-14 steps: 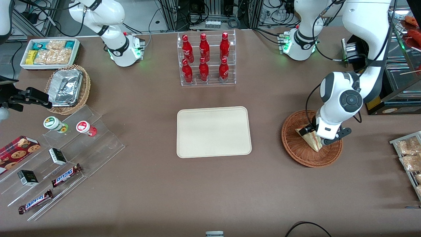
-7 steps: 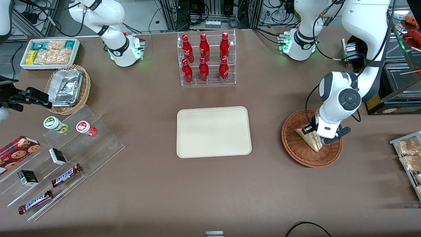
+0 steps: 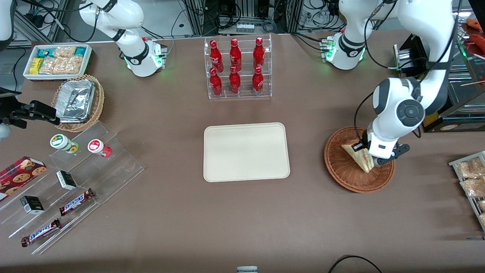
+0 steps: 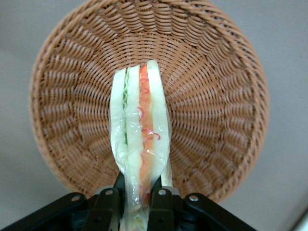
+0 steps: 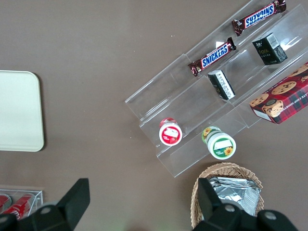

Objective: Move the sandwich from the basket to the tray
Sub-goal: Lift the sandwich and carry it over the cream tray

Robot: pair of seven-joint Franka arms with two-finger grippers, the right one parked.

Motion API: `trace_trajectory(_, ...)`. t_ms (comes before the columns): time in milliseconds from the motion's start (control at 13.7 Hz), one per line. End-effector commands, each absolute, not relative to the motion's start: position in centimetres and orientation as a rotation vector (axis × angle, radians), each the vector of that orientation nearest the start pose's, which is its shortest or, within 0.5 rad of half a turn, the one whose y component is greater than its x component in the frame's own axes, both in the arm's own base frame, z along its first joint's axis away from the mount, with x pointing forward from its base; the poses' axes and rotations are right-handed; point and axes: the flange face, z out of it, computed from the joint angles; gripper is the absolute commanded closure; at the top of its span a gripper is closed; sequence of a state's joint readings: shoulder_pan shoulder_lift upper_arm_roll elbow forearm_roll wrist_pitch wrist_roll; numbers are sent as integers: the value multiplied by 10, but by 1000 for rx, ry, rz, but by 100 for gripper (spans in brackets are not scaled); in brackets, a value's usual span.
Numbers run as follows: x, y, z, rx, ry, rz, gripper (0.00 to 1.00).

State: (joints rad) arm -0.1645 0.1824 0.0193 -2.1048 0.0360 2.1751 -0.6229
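Left arm's black two-finger gripper (image 4: 138,192) clamps one end of small plastic-wrapped triangular wedge sandwich (image 4: 140,139) just above round reddish-brown wicker basket (image 4: 216,96); risk: slippery wrap sliding free before reaching flat cream-beige rectangular tray (image 3: 246,151).

I read "SNICKERS" on two brown candy bars: one bar (image 3: 76,201) lies on the clear acrylic stand (image 3: 75,178), the second bar (image 3: 41,232) sits at its seven o'clock, nearer the front camera. My gripper (image 4: 139,195), clamped on the sandwich (image 4: 140,144) above the basket (image 4: 226,120), shows me no lettering. Bottle and box labels are too small to read.
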Motion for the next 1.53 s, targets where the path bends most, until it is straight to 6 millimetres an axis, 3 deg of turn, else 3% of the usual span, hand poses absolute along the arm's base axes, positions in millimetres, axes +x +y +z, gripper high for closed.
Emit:
trace_trajectory(0,568,-122,367,-2993,-588,198,100)
trace_trajectory(219,562,-183,379,-3018,-436,196,100)
trace_trajectory(584,551,-300,367,-3081,-121,214,100)
trace_trajectory(876,552,-373,351,-3149,2,255,100)
trace_trajectory(1168,539,-437,337,-3178,84,268,100)
trace_trajectory(1460,540,-484,311,-3190,38,255,100)
